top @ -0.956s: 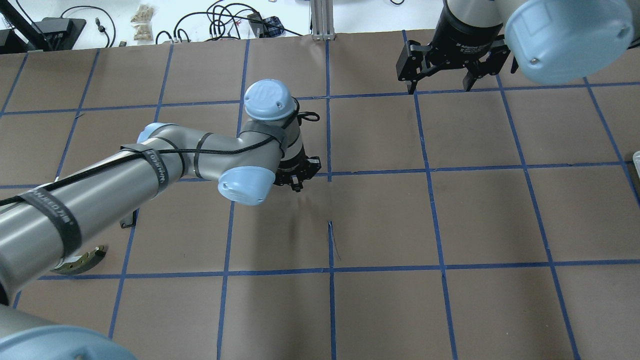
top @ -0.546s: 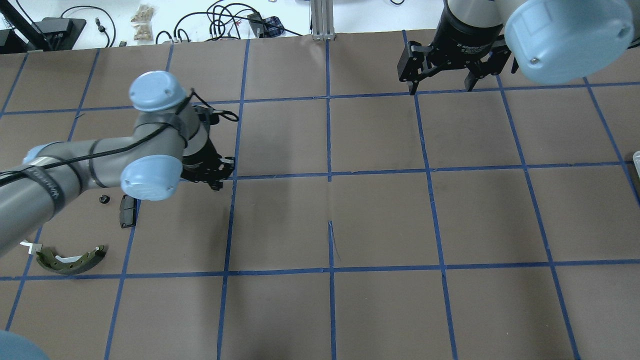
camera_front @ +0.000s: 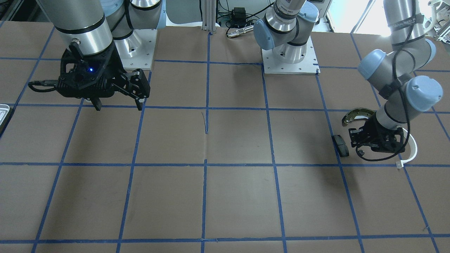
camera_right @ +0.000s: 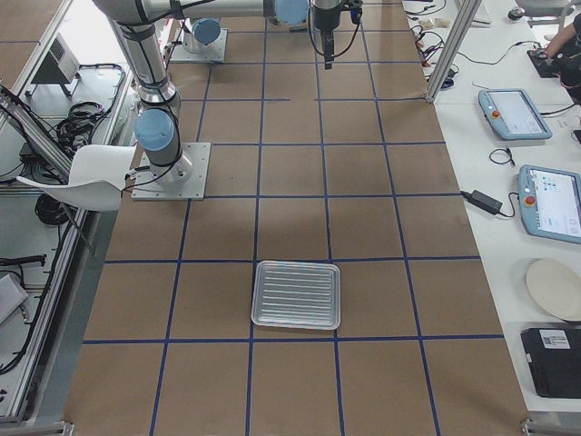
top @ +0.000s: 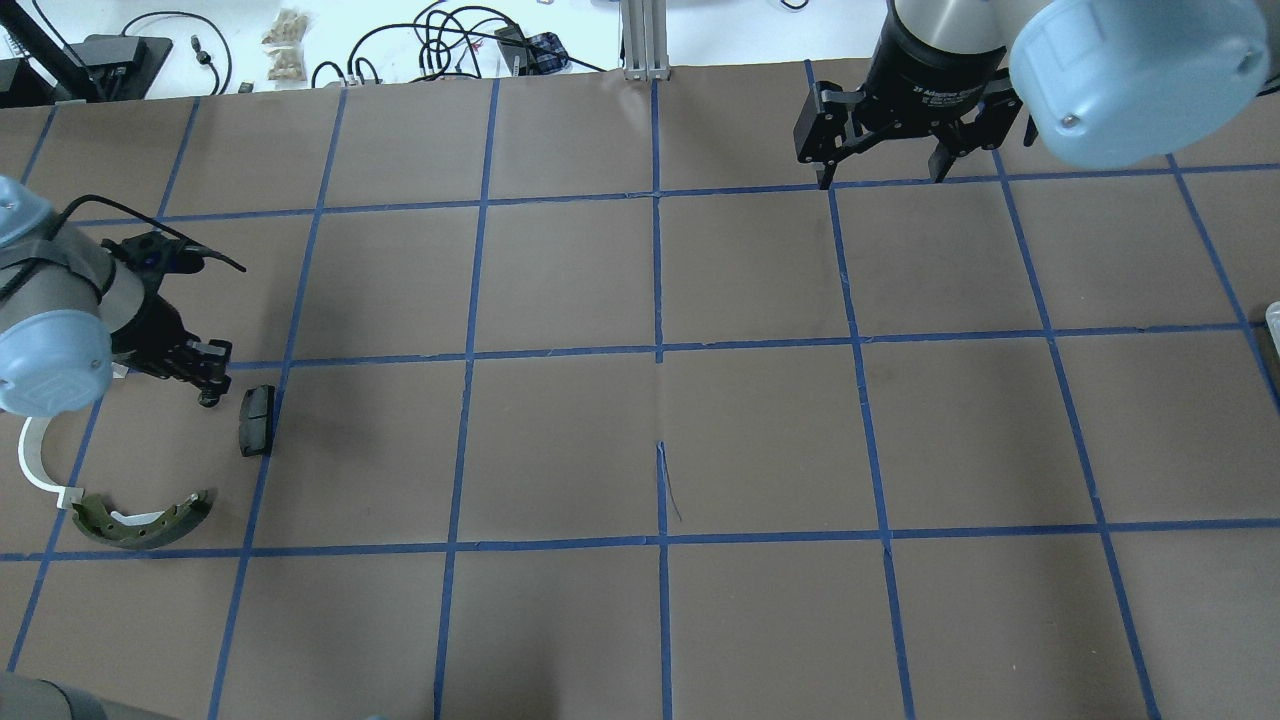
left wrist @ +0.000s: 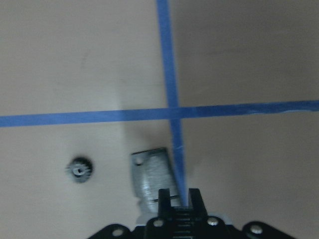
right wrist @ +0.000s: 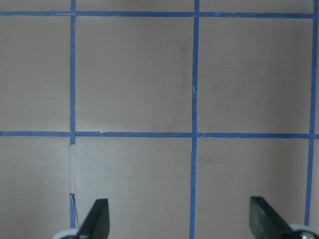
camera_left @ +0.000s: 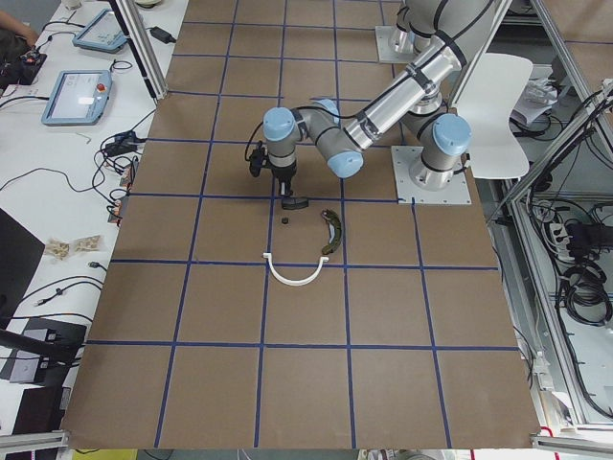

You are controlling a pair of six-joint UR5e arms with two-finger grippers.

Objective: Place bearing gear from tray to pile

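Observation:
My left gripper (top: pixel 207 388) hangs low over the pile at the table's left end. Its jaws are shut with a narrow gap in the left wrist view (left wrist: pixel 178 199), on a small bearing gear mostly hidden by the fingers. Below it lie a black pad (top: pixel 256 420), a tiny black gear (left wrist: pixel 79 169), a brake shoe (top: pixel 145 520) and a white plastic arc (top: pixel 35 460). The silvery tray (camera_right: pixel 295 295) lies at the far right end and looks bare. My right gripper (top: pixel 880 180) is open and empty at the back right.
Brown paper with a blue tape grid (top: pixel 660 350) covers the table. Cables and small items (top: pixel 450 45) lie beyond the back edge. Both arm bases (camera_front: pixel 288 59) stand on the robot's side.
My left arm has swept from the table's middle to the left end, over the pile, with the gripper still shut. The right arm has not moved.

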